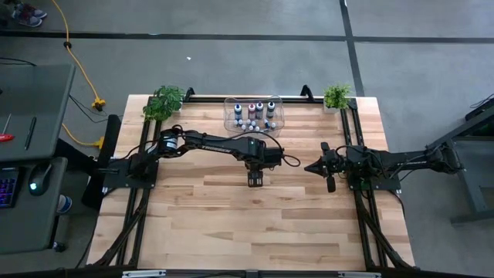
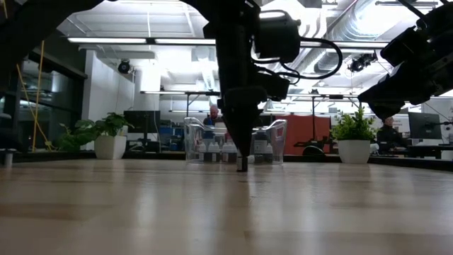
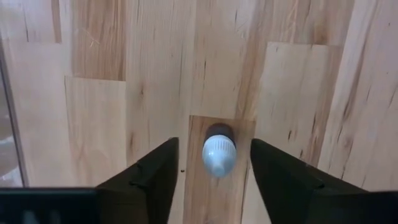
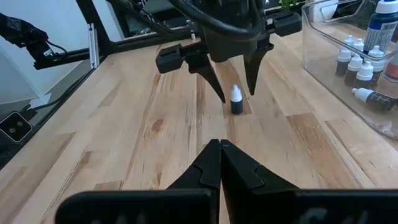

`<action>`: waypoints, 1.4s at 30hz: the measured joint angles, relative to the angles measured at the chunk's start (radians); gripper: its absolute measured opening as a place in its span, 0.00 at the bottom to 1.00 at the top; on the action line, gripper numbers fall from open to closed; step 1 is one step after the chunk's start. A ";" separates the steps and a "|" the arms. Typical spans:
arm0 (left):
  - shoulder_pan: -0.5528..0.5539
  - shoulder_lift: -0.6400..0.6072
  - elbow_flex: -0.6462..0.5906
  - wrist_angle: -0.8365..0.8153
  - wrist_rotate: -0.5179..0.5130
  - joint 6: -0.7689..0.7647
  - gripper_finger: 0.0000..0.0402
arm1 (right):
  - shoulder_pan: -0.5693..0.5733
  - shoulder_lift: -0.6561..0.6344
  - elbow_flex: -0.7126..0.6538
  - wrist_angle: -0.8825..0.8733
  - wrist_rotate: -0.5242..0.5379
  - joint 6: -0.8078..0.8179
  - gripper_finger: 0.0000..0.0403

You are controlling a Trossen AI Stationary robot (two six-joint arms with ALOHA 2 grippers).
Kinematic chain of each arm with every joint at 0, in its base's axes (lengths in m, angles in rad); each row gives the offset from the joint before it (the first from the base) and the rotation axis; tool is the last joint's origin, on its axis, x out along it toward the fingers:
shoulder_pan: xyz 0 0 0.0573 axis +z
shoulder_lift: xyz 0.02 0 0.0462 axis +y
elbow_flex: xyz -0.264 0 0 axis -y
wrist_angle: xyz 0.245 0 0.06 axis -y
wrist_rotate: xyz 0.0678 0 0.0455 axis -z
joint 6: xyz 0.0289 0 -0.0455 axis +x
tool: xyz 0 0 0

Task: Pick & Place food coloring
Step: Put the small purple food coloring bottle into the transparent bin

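Wooden table [image 1: 231,224] carries one small white-capped bottle [image 4: 236,100] upright between the left gripper's [image 4: 238,86] two spread fingers, untouched. Remaining bottles [image 1: 255,114] sit in one clear bin [image 1: 228,117]. Right gripper [image 4: 220,163] is clenched, empty.

Food coloring bottle [image 3: 219,154] between open fingers [image 3: 152,177]

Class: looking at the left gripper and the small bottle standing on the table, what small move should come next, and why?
Probably close the left gripper on the small bottle. The bottle stands upright on the table between the open fingers, apart from both, so nothing grips it yet.
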 joint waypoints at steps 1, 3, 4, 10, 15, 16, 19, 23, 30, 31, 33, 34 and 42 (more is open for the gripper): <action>0.000 0.000 0.000 0.003 0.000 0.000 0.47 | 0.000 0.000 0.000 0.000 0.000 0.000 0.00; 0.000 0.000 0.000 0.007 0.000 0.000 0.42 | 0.000 0.000 0.000 0.000 0.000 0.000 0.00; 0.000 0.000 0.000 0.006 0.000 0.000 0.41 | 0.000 0.000 0.000 0.000 0.000 0.000 0.00; 0.000 0.000 0.000 0.005 0.000 -0.001 0.30 | 0.000 0.000 0.000 0.000 0.000 0.000 0.00; -0.001 0.000 0.000 -0.007 0.000 -0.001 0.20 | 0.000 0.000 0.000 0.000 0.000 0.000 0.00; -0.002 -0.001 0.000 -0.012 0.000 -0.001 0.18 | 0.000 0.000 0.000 0.000 0.000 0.000 0.00; -0.005 -0.004 0.001 -0.020 0.000 -0.002 0.12 | 0.000 0.000 0.000 0.000 0.000 0.000 0.00; -0.009 -0.004 0.001 -0.021 -0.004 -0.003 0.09 | 0.000 0.000 0.000 0.000 0.000 0.000 0.00; -0.015 -0.002 0.016 -0.047 -0.004 -0.003 0.10 | 0.000 0.000 0.000 0.000 0.000 0.000 0.00; -0.016 -0.001 0.031 -0.070 -0.001 -0.002 0.10 | 0.000 0.000 0.000 0.000 0.000 0.000 0.00; -0.020 0.000 0.069 -0.105 -0.001 -0.002 0.10 | 0.000 0.000 0.000 0.000 0.000 0.000 0.00; -0.021 -0.002 0.088 -0.121 -0.004 -0.002 0.10 | 0.000 0.000 0.000 0.000 0.000 0.000 0.00; -0.049 -0.002 0.269 -0.344 0.000 -0.001 0.10 | 0.000 0.000 0.000 0.000 0.000 0.000 0.00</action>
